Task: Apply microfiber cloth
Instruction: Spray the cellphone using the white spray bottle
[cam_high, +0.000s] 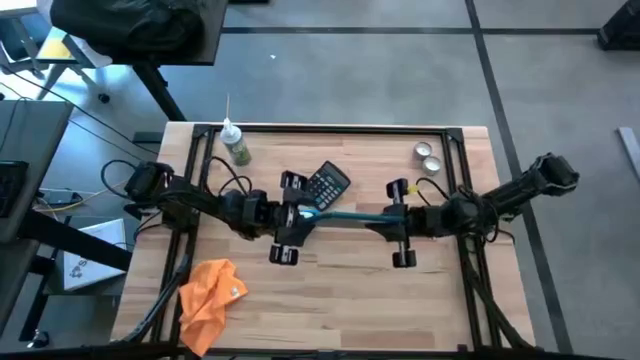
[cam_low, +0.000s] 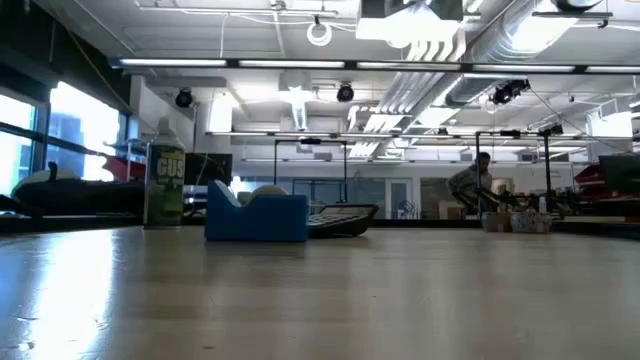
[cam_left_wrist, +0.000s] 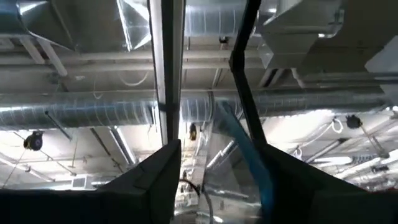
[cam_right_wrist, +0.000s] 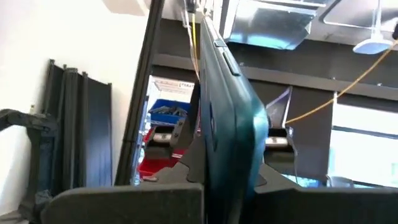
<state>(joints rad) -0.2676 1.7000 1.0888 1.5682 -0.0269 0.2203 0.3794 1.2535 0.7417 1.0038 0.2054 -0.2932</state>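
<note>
Both arms meet over the table (cam_high: 350, 300), just in front of the black calculator (cam_high: 327, 183). A thin teal slab (cam_high: 350, 216) spans between them. The left gripper (cam_high: 290, 222) is open around one end; its fingers (cam_left_wrist: 149, 180) flank the teal edge. The right gripper (cam_high: 400, 224) clamps the other end, fingers closed against the slab. The microfiber cloth (cam_high: 210, 298) lies crumpled well apart from the calculator, toward the table's front edge on the left arm's side, untouched.

Bright ceiling lights (cam_low: 410, 35) (glaring overhead) leave the table (cam_low: 320, 300) softly blurred.
</note>
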